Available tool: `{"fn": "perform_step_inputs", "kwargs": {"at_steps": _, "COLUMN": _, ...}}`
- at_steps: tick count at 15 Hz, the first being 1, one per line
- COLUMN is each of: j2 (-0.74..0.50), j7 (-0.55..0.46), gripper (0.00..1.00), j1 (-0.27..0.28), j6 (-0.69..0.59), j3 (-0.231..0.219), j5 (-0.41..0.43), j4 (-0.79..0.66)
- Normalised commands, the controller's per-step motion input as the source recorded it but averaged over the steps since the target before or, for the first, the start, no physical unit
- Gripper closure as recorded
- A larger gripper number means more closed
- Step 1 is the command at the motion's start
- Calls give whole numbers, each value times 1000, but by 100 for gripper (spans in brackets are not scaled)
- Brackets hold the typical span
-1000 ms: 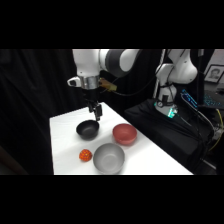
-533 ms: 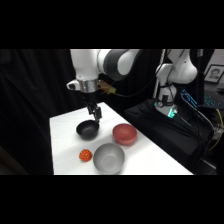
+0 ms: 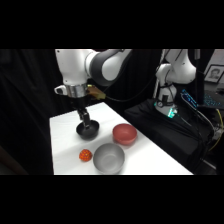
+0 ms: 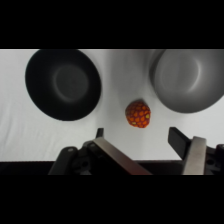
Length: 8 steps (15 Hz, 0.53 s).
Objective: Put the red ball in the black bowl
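Pincer (image 4: 141, 150) spread wide, holding nothing, both fingers (image 4: 194, 152) rising from the lower edge of the wrist view with bare white worktop (image 4: 115, 75) between them; seen from the side, pincer (image 3: 85, 119) hanging above the near rim of the black bowl (image 3: 87, 130)

Red ball (image 4: 138, 113) resting on the worktop, free of any grip, just ahead of the gap between the fingers; in the side view, red ball (image 3: 86, 155) near the worktop's front edge, just beside the grey bowl (image 3: 109, 158) and apart from the black bowl behind it

Black bowl (image 4: 63, 83) upright and empty at the upper left of the wrist view, grey bowl (image 4: 188, 80) upright at the upper right, ball lying between the two and lower

Dull-red bowl (image 3: 124, 134) standing right of the black bowl, behind the grey one, on the white worktop (image 3: 62, 132)
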Motion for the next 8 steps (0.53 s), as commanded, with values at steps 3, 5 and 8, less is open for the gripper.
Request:
{"fn": "perform_step_inputs", "kwargs": {"at_steps": 3, "j2": 381, "j7": -164, "gripper": 0, "j1": -111, "j6": -18, "j3": 107, "j5": 215, "j4": 494}}
{"fn": "perform_step_inputs", "kwargs": {"at_steps": 5, "j2": 354, "j7": -98, "gripper": 0, "j1": -71, "j6": 29, "j3": 76, "j5": 110, "j4": 444}}
{"fn": "perform_step_inputs", "kwargs": {"at_steps": 8, "j2": 357, "j7": -53, "gripper": 0, "j1": -34, "j6": 33, "j3": 61, "j5": 48, "j4": 418}}
